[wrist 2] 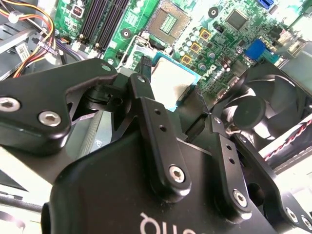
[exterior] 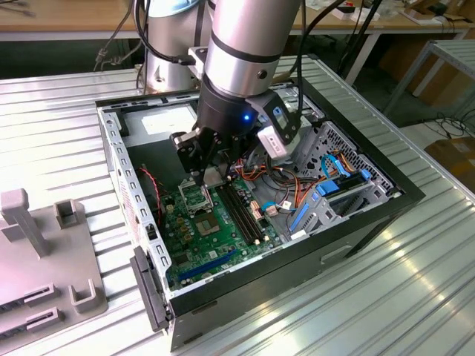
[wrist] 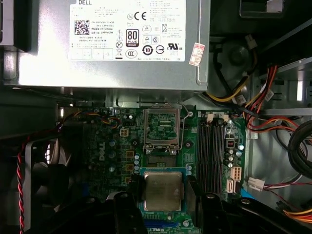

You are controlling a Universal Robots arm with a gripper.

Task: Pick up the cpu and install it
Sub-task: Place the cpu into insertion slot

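Clamped pincer (wrist: 162,185) on cpu (wrist: 163,192), held over motherboard (wrist: 112,146) near open, empty socket (wrist: 162,126); pickup done, cpu not yet seated.

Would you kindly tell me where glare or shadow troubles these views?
In the exterior view light glares off the ribbed table; in the second wrist view the cpu looks washed pale; in the first wrist view the power supply is bright and the fan lies in shadow.
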